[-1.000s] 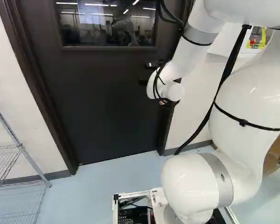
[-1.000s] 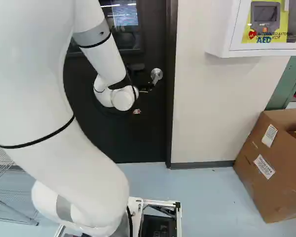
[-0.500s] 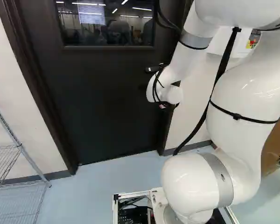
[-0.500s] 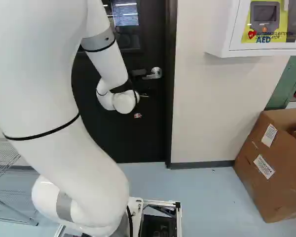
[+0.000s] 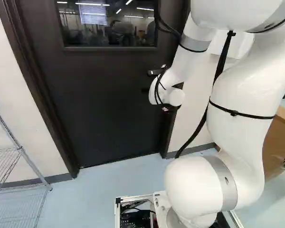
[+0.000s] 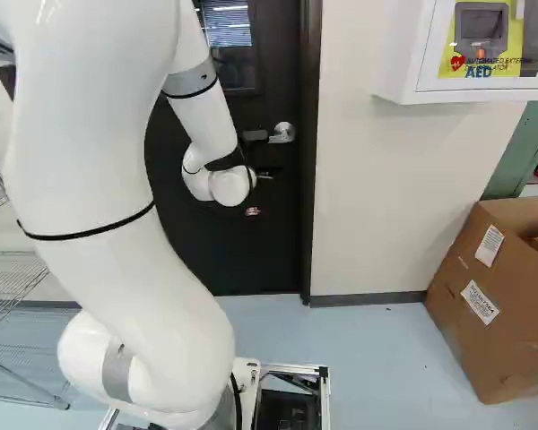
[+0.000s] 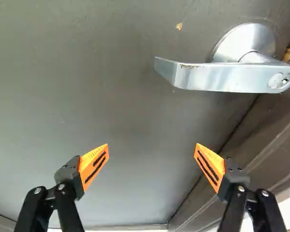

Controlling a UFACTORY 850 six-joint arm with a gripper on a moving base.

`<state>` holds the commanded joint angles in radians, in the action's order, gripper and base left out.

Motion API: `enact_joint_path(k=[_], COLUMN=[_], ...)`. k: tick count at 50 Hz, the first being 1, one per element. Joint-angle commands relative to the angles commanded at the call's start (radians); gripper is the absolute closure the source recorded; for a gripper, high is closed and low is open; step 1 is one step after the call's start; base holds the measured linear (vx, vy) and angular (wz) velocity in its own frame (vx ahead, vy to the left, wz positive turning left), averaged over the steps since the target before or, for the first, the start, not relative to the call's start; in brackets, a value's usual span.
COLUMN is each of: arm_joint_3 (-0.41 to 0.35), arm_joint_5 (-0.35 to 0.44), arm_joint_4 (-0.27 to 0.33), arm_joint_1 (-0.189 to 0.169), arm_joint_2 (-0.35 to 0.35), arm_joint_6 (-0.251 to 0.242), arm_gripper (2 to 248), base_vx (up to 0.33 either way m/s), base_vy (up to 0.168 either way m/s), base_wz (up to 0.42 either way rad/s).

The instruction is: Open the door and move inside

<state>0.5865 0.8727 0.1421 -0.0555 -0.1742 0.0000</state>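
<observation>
Presently, door [image 5: 109, 104]: shut in its frame [image 6: 309, 197], as far as we can see; none of the opening is done.
Handle [image 7: 222, 76]: a silver lever near the door's edge, ahead of the gripper [image 7: 152, 150] and apart from it, apparently unturned.
Gripper: spread wide before the door, its orange pads [image 7: 94, 164] well apart, with nothing in its hold.
Arm [image 6: 81, 152]: stretched out to the handle side of the door; we judge the reach well along, the lever itself untouched.
Base [image 6: 291, 408]: on our side of the doorway, the move inside not begun.
Left to do: by our count, meet the lever, turn it, swing the door and drive through; which way it swings, we cannot tell.
</observation>
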Motion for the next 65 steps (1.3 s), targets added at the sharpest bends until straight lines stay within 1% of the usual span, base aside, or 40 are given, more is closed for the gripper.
enact_joint_path(k=[18, 36, 65], arm_joint_3=[0.057, 0.12, 0.242], arm_joint_5=[0.0, 0.0, 0.0], arm_joint_4=[0.036, 0.059, 0.093], arm_joint_1=[-0.002, 0.0, 0.003], arm_joint_2=[-0.051, -0.104, -0.205], arm_joint_6=[0.0, 0.0, 0.0], arm_gripper=[3, 3, 3], base_vx=[0.0, 0.0, 0.0], base_vy=[0.0, 0.0, 0.0], base_wz=[0.0, 0.0, 0.0])
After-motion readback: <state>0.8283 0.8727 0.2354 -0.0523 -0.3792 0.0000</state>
